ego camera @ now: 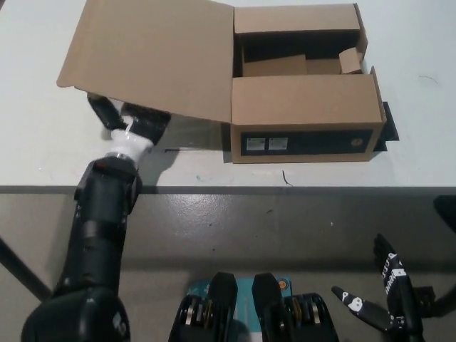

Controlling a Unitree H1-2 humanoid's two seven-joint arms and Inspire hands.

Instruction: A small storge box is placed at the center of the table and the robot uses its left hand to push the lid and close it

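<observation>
Left hand: tucked under the lid's near edge, fingers hidden; you cannot tell its state. Right hand: resting low, fingers spread, holding nothing. Storage box: mid-table. Lid: splayed left of box; light, stiff cardboard, probably flexes. Push your palm under its free edge.

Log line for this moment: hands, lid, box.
left hand: under lid's near edge, fingers hidden | lid: open, spread left of box | box: open on table | right hand: resting low, open
</observation>
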